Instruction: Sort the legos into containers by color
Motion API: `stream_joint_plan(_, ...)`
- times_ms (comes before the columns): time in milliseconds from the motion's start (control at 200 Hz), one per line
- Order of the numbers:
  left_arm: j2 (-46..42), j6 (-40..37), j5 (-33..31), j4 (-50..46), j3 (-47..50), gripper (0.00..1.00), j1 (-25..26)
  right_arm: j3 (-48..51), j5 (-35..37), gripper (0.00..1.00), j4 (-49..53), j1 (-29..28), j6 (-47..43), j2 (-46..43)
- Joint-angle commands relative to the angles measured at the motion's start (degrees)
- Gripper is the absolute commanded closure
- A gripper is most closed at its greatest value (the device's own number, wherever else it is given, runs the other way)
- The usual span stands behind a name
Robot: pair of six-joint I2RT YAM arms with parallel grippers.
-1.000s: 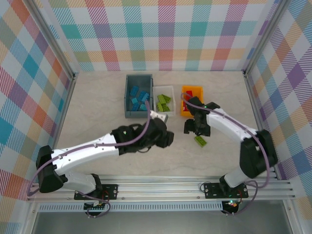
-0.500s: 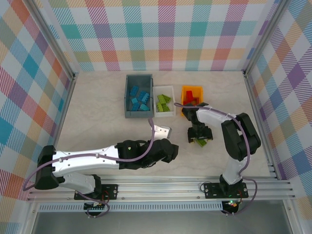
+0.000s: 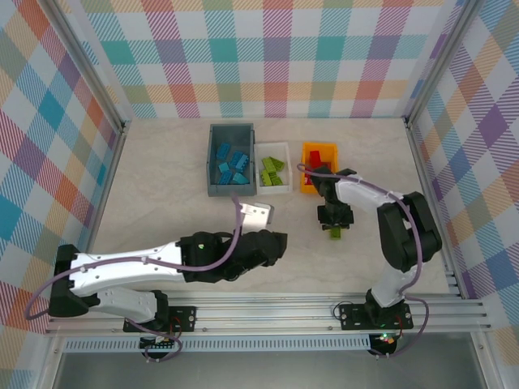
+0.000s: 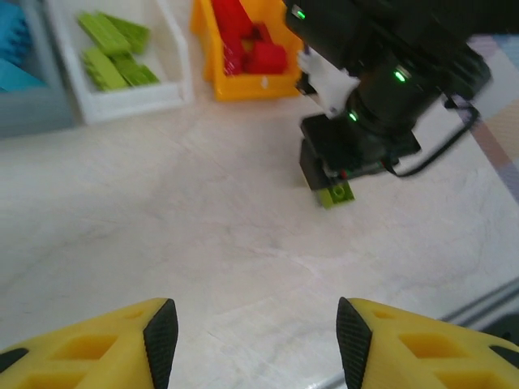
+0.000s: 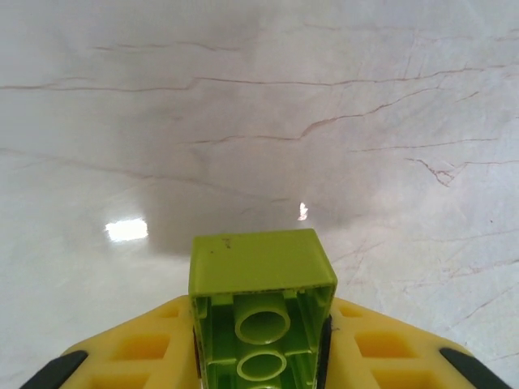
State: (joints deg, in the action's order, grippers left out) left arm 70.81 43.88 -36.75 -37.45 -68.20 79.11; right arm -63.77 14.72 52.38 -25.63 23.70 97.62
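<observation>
Your left arm has pulled back from the bins toward the near edge since a second ago. Your right arm has folded in, and its jaws have narrowed around a brick that then lay loose just beside them.

Your right gripper [image 3: 335,219] now has the lime green brick [image 5: 261,296] clamped between its 2 yellow fingers [image 5: 142,348]. In the right wrist view, the brick fills the gap, touches both pads and juts forward past the tips with its hollow underside facing the camera. In the left wrist view it pokes out below the black body of that gripper [image 4: 334,185], right down at the table [image 4: 203,235]. You cannot tell from either view whether it has left the surface. In the overhead view the brick sits in front of the orange bin [image 3: 305,166], near it but well outside it.

Your left gripper [image 4: 250,328] is spread wide with nothing between its fingers, only bare table. It sits well short of the brick and faces the bins.

The 3 bins stand side by side at the far end:
- The grey-blue bin [image 3: 212,162] holds the blue bricks [image 3: 231,166].
- The white bin [image 3: 273,147] holds the green bricks [image 3: 272,172].
- The orange bin holds the red bricks [image 3: 318,156].
</observation>
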Motion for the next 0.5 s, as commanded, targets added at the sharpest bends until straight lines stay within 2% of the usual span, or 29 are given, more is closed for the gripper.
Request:
stream_joint_plan(0, -4.07, 1.39, -11.15, -9.46, -5.0, 0.44, 0.53, -3.09, -1.66, 0.71, 0.71, -3.79, 2.48, -5.38)
stream_joint_plan(115, -5.07, 2.25, -16.23, -17.06, -8.78, 0.43, -0.31, -11.11, -1.87, 0.71, 2.19, -9.03, 3.82, -4.15)
stream_joint_plan(250, -4.41, 4.45, -18.79, -21.5, -10.78, 0.43, -2.97, -24.63, -0.08, 0.71, 3.8, -13.79, 3.87, 4.28)
stream_joint_plan(495, -0.96, 3.68, -16.25, -18.69, -11.67, 0.43, -8.26, -49.99, 9.04, 0.71, 10.0, -13.7, 3.42, 23.06)
